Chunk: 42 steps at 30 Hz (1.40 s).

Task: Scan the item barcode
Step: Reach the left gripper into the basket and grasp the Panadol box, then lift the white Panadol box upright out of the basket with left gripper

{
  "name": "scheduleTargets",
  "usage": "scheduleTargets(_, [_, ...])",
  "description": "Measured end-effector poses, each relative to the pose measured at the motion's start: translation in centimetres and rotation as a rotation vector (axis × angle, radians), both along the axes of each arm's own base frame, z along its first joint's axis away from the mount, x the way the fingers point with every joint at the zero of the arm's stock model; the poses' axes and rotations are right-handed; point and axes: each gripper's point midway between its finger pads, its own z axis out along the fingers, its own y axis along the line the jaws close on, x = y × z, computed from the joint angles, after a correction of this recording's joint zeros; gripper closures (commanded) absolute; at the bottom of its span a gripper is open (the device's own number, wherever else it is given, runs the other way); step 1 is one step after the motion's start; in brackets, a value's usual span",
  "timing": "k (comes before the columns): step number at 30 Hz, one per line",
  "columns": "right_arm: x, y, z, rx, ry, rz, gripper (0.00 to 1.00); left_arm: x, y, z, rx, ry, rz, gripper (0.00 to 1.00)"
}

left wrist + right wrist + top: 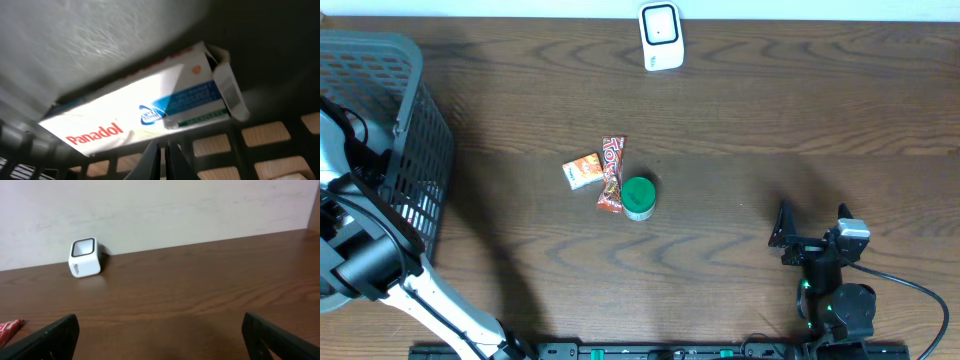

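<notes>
- Brown wood-grain worktop point(800, 110) carries everything. The right hand point(813, 222) hovers low over its near right part, well apart from all the goods.
- Grey plastic basket point(380, 120) with slotted walls stands at the far left edge, a long way to the left of the right hand. The left arm point(360, 265) goes down into it.
- White, blue and red medicine box point(135, 117) printed "Panadol" lies tilted inside the basket, just ahead of the left hand point(161, 159). Its end flap hangs open on the right.
- Left hand: fingers pressed together, gripping nothing. Their tips sit close under the box's near edge; whether they touch it I cannot tell.
- White cube-shaped scanner point(661, 36) with a dark-rimmed window stands at the far edge of the worktop, ahead of the right hand and to its left, close to the pale wall point(190, 210).
- Right hand: jaws spread wide and empty, with the black fingers point(50, 337) at the lower corners of the wrist view.
- Green round tin point(639, 197) lies ahead and left of the right hand.
- Red candy bar point(611, 174) lies just beside the tin, on the side away from the right hand.
- Orange packet point(583, 171) lies just beyond the bar, farther still from that hand.
</notes>
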Motion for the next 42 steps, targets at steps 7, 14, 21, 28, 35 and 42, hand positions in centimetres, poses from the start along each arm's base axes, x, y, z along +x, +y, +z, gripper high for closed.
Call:
scheduleTargets(7, [0.0,0.0,0.0,0.0,0.0,0.0,0.01,1.2,-1.6,-0.2,-0.019,-0.02,-0.035,0.92])
scheduleTargets(14, [0.0,0.0,0.0,0.0,0.0,0.0,0.01,2.3,-3.0,-1.1,-0.011,-0.033,-0.083,0.92])
scheduleTargets(21, [0.0,0.0,0.0,0.0,0.0,0.0,0.01,1.9,-2.5,-1.3,0.024,-0.007,-0.097,0.92])
scheduleTargets(28, [0.0,0.0,0.0,0.0,0.0,0.0,0.01,1.8,-2.4,-1.8,0.035,-0.01,-0.098,0.92])
scheduleTargets(35, [0.0,0.0,0.0,0.0,0.0,0.0,0.01,1.5,-2.5,-1.8,0.044,-0.02,-0.098,0.92])
scheduleTargets(42, [0.0,0.0,0.0,0.0,0.0,0.0,0.01,-0.2,-3.6,-1.7,-0.004,0.048,-0.099,0.92])
